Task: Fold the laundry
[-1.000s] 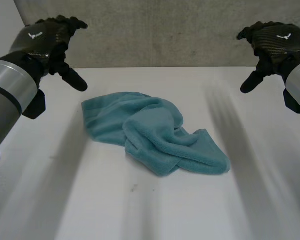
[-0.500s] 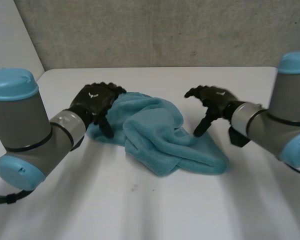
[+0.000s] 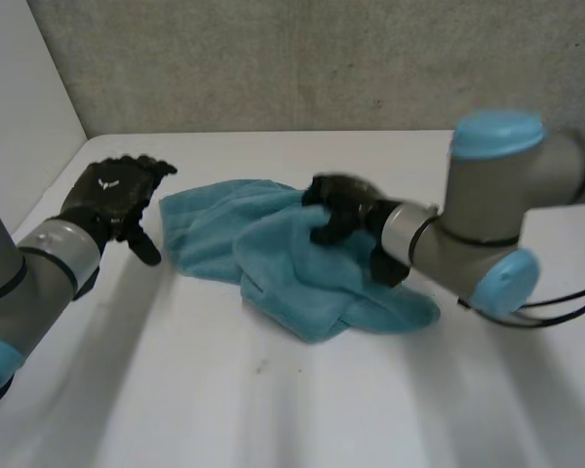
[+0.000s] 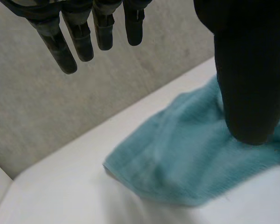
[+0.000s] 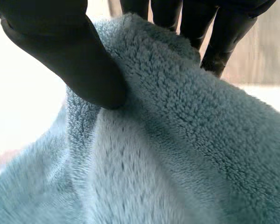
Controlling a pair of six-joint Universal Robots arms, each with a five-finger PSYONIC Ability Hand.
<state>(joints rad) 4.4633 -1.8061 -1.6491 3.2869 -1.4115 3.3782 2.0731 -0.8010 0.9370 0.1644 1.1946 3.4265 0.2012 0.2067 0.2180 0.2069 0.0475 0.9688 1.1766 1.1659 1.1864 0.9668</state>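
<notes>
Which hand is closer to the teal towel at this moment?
Right. The right hand pinches a raised fold near the middle of the towel; the left hand is open beside its edge, holding nothing.

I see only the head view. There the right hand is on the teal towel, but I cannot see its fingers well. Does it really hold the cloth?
Observer: Yes. In the right wrist view the right hand pinches a raised fold of the teal towel between its thumb and its fingers.
Operator: Thank you. And the left hand, beside the towel's edge: are its fingers curled round anything?
Observer: No. In the left wrist view the left hand has straight fingers that hold nothing.
</notes>
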